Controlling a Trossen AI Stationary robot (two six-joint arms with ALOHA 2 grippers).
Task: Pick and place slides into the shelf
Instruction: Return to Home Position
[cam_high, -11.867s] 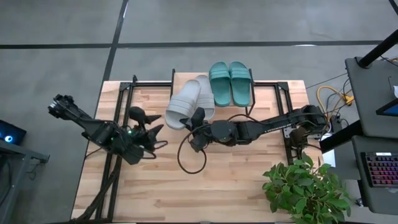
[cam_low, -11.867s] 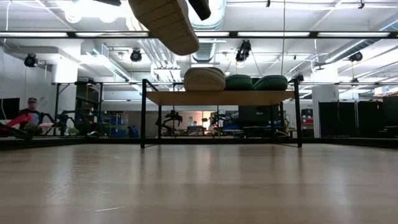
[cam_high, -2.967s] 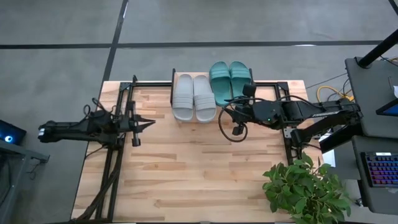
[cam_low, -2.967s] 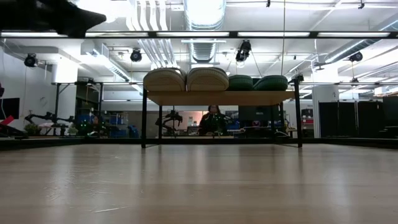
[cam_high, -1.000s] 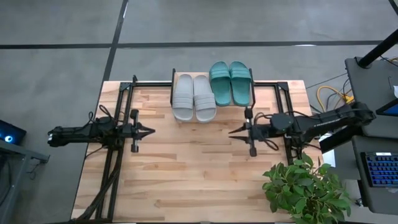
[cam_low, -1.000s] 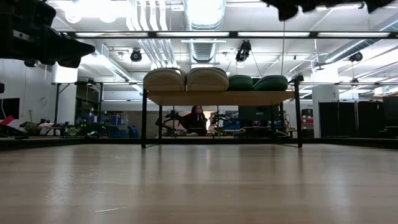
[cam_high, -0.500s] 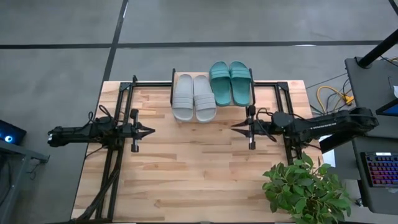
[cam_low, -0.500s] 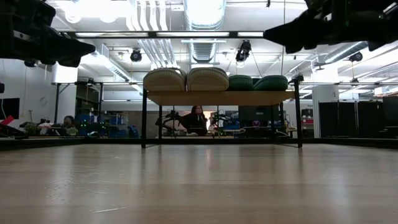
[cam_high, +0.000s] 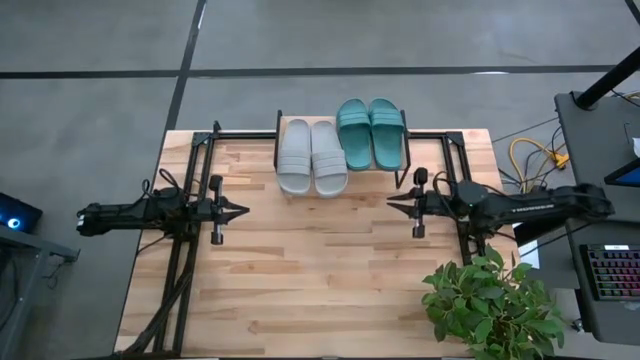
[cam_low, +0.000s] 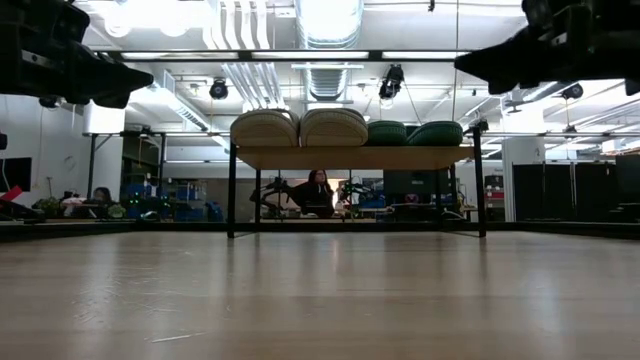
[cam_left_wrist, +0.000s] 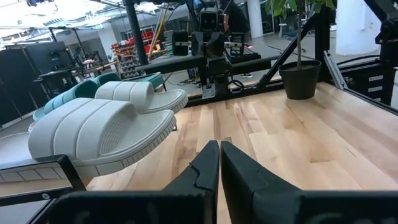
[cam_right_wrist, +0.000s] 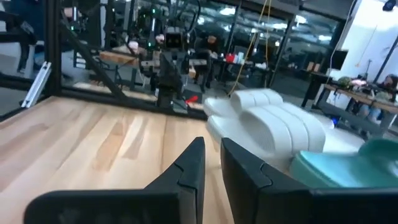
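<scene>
Up on the shelf (cam_low: 350, 157) the grey slides (cam_high: 311, 157) and teal slides (cam_high: 371, 133) sit side by side. My right pincer (cam_high: 392, 201) has drawn back over the table's (cam_high: 300, 280) right side, closed and empty, facing my closed left pincer (cam_high: 240, 209); placing looks finished, only homing remains.

A light wooden table (cam_high: 300, 290) stands on a grey floor (cam_high: 400, 40) crossed by dark lines. 1 leafy potted plant (cam_high: 490, 305) overlaps a corner of the table. Past that side are yellow cables (cam_high: 530, 155) and a lit keyboard (cam_high: 612, 270). Beyond the table's far edge are people in the distance.
</scene>
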